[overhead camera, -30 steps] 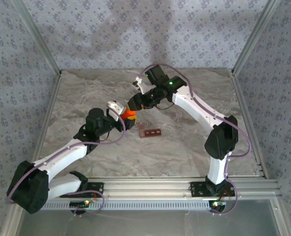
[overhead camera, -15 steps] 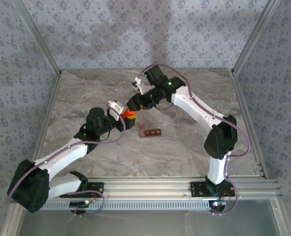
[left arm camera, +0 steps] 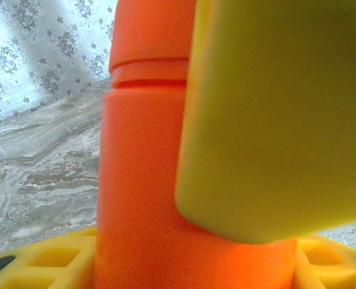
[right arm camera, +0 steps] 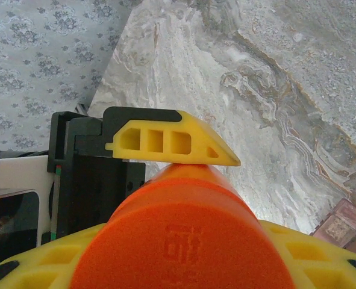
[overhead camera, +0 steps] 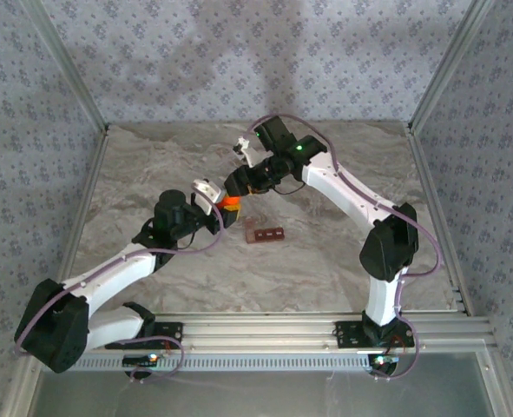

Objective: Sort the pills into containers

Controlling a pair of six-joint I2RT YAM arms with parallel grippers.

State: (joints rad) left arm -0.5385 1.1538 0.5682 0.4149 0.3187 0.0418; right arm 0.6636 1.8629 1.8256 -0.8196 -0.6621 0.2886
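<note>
The orange bottle (overhead camera: 229,202) is held off the surface (overhead camera: 152,174) between the two arms. The right fingers (right arm camera: 322,241) are closed on it, and its round end is seen flat-on from the right wrist. The left fingers (left arm camera: 274,120) are set on either side of its body, with one pad laid against its side; whether they are pressing tight cannot be told.

Several slips can be expected from here. If the bottle is twisted or pulled while only one arm has a firm hold, the smooth plastic is likely to turn or slide in the fingers and the bottle may be dropped. If it is opened while tilted, pills may be scattered over the surface. The compartments are small, so anything tipped out too fast or off-centre is likely to miss them. The strip also looks light and could be pushed aside by a low arm.

The containers (overhead camera: 266,234) are laid flat on the surface, near the bottle, on its side toward the arm bases and a little to the right, touched by neither arm. Their long axis is set across the top view, left to right, roughly along the near edge. The compartments are judged to face upward, though open or lidded cannot be made out
</note>
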